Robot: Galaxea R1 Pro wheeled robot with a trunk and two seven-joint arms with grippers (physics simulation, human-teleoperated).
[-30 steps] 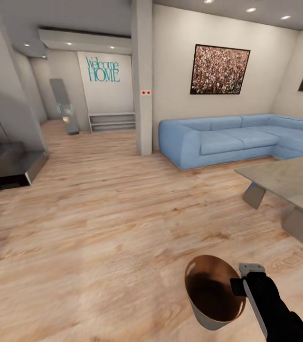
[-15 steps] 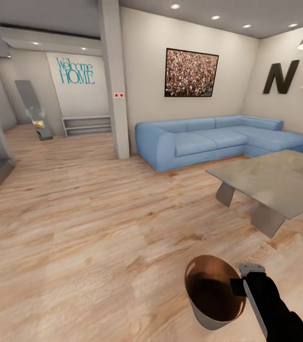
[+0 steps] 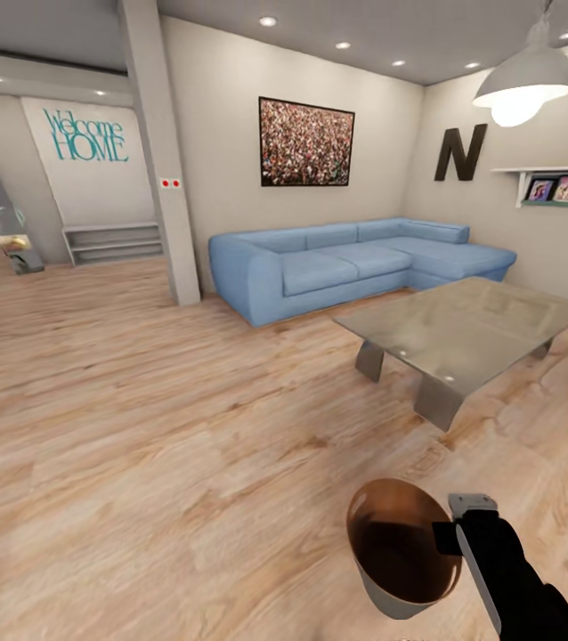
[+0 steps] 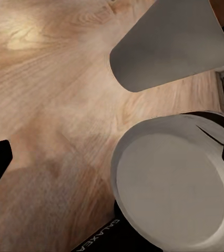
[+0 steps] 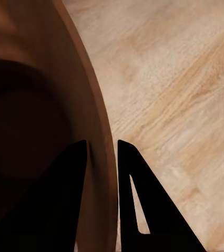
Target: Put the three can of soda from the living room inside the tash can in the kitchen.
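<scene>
Head view: the robot is in transit through the living room, carrying the tapered bin with glossy copper-brown inside and pale grey outside (image 3: 401, 552) at its right pincer (image 3: 451, 534). No orange cans are visible. Judged next: locate the cans, possibly near the glass-topped counter (image 3: 462, 325).

Left wrist view: the bin's grey wall (image 4: 170, 44) hangs above the wood floor; left pincer's state cannot be told.

Right wrist view: right pincer (image 5: 102, 152) narrowly clamps the bin's rim (image 5: 99, 136).

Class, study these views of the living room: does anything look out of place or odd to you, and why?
Yes: the trash can is off the floor, carried over the wood floor in the living room. The right claw is pinched on its rim, one finger inside and one outside. The blue sofa and glass coffee table look orderly.
</scene>
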